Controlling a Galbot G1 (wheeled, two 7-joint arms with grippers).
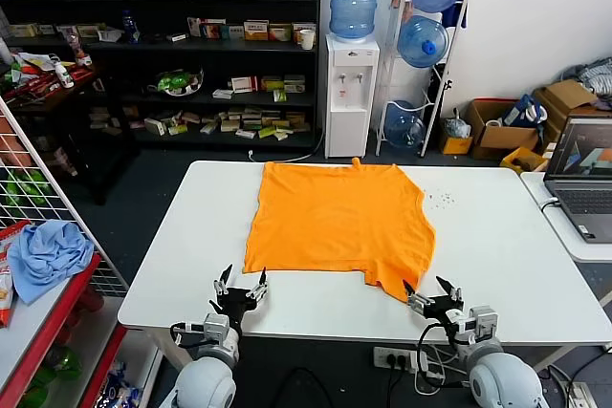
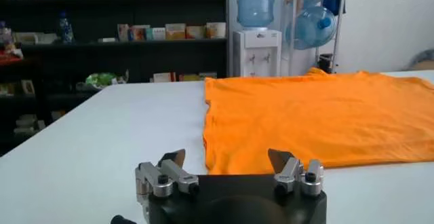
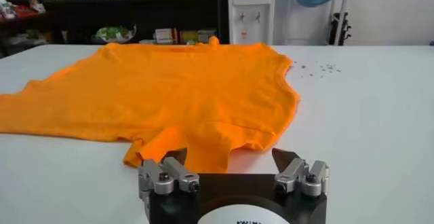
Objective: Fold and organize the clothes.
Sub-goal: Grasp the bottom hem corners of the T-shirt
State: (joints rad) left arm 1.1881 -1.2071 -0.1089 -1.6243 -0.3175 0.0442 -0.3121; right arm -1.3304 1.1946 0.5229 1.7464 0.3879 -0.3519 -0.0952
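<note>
The orange T-shirt lies spread flat on the white table, plain side up, no lettering showing. One sleeve sticks out at its near right corner. My left gripper is open and empty at the table's near edge, just short of the shirt's near left corner. My right gripper is open and empty at the near edge, just right of the sleeve. The shirt fills only the right half of the left wrist view beyond the open left gripper. In the right wrist view the sleeve lies before the open right gripper.
A laptop sits on a side table at the right. A light blue cloth lies on a red rack at the left. Small specks dot the table right of the shirt. Shelves and a water dispenser stand behind.
</note>
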